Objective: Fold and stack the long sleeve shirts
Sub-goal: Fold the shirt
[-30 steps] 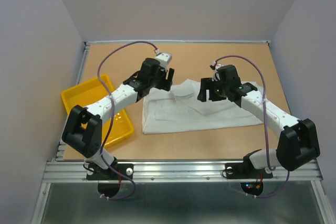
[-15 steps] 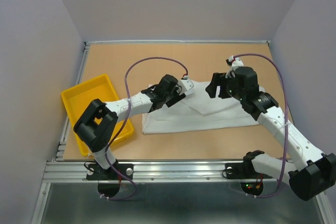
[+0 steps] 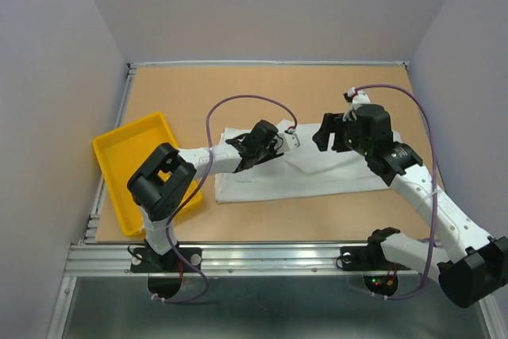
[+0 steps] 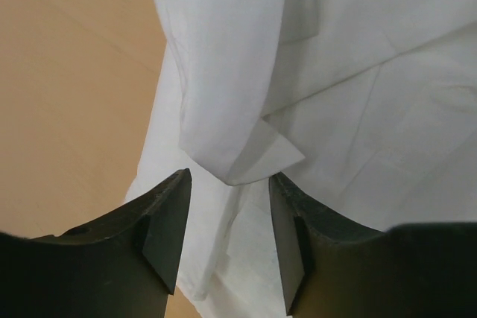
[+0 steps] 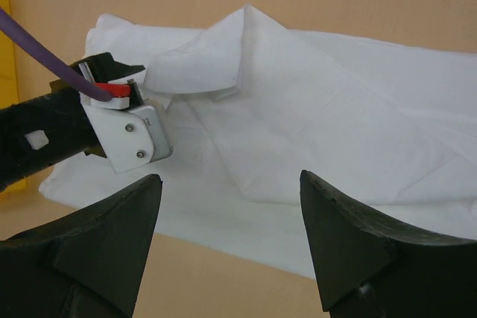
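Lying on the tan surface [image 3: 238,93]: one thin white collared shirt [image 3: 317,171], one yellow plastic tray [image 3: 127,148]. Left gripper [image 4: 229,180] jaws, partly apart, straddle a shirt fold; right gripper [image 5: 229,184] jaws gape wide, holding nothing.

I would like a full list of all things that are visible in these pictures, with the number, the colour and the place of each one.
shirt: one, white, lying in the middle of the table, partly folded
tray: one, yellow, on the table, left of the shirt
table: one, light brown, under everything
walls: pale grey, on the left, far and right sides
rail: one, silver, along the near edge
cables: two, purple, one on each arm
left gripper: one, black, jaws open around a folded corner of the shirt
right gripper: one, black, jaws open, above the shirt
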`<action>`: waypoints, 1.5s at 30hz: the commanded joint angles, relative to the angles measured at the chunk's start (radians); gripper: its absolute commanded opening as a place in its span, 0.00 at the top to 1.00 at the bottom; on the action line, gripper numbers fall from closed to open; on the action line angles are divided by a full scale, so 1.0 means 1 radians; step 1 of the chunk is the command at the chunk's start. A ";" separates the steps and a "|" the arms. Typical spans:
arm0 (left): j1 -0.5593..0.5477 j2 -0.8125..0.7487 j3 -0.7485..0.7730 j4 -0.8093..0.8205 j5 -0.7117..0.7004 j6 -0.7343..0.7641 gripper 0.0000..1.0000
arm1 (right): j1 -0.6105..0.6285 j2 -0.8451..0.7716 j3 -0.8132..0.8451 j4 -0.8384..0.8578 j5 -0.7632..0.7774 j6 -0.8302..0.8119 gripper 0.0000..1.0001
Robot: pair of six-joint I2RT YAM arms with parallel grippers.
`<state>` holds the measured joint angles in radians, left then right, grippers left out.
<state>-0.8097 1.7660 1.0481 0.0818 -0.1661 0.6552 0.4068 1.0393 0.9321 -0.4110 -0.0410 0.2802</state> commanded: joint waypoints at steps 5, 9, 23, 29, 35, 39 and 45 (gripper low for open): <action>-0.002 0.039 0.082 0.024 -0.006 0.027 0.54 | 0.000 -0.047 -0.022 0.009 0.038 -0.007 0.20; -0.006 0.035 0.093 0.019 0.013 0.021 0.75 | 0.000 -0.051 -0.026 0.006 0.038 -0.006 0.20; -0.005 -0.069 0.081 -0.008 0.088 -0.082 0.96 | 0.000 -0.071 -0.026 -0.002 0.099 -0.010 0.20; -0.006 -0.034 0.073 -0.034 0.070 -0.006 0.71 | 0.000 -0.088 -0.032 -0.003 0.099 -0.010 0.20; -0.005 -0.060 0.026 -0.033 0.057 0.038 0.29 | 0.000 -0.099 -0.036 -0.011 0.102 -0.018 0.20; -0.003 -0.109 -0.052 0.036 0.066 0.083 0.23 | 0.000 -0.101 -0.035 -0.011 0.104 -0.022 0.20; -0.005 -0.142 -0.125 0.160 0.111 0.167 0.22 | 0.000 -0.102 -0.027 -0.014 0.102 -0.026 0.20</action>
<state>-0.8108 1.6920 0.9512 0.1116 -0.0864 0.7498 0.4068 0.9607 0.9131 -0.4377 0.0463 0.2752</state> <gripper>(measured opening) 0.779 0.801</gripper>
